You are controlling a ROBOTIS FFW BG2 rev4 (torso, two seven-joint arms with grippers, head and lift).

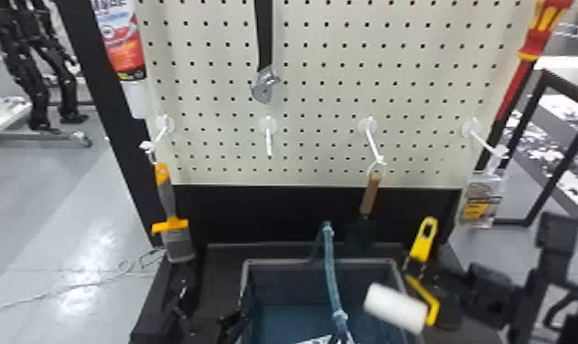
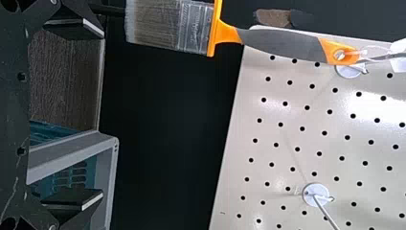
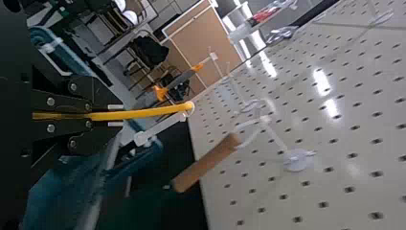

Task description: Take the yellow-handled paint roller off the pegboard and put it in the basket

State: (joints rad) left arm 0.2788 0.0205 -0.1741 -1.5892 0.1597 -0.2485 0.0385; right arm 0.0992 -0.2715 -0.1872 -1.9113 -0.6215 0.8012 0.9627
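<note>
Yellow-handled paint roller (image 1: 423,244), off the pegboard (image 1: 311,137), pinched in the right gripper (image 3: 115,116), seemingly by the basket's right rim (image 1: 397,279). Steady now, ease it inward, clear the upright blue handle (image 1: 331,272), lower fully, release! Left gripper (image 2: 103,115) parked, fingers spread.

A: Orange-and-grey paintbrush (image 1: 167,196) hangs at left, bristles down.
B: Wooden-handled tool (image 1: 371,194) (head too dark to identify) hangs right of centre.
A: Packet (image 1: 483,199) hangs farther right; red-and-yellow tool (image 1: 534,45) shows higher up.
</note>
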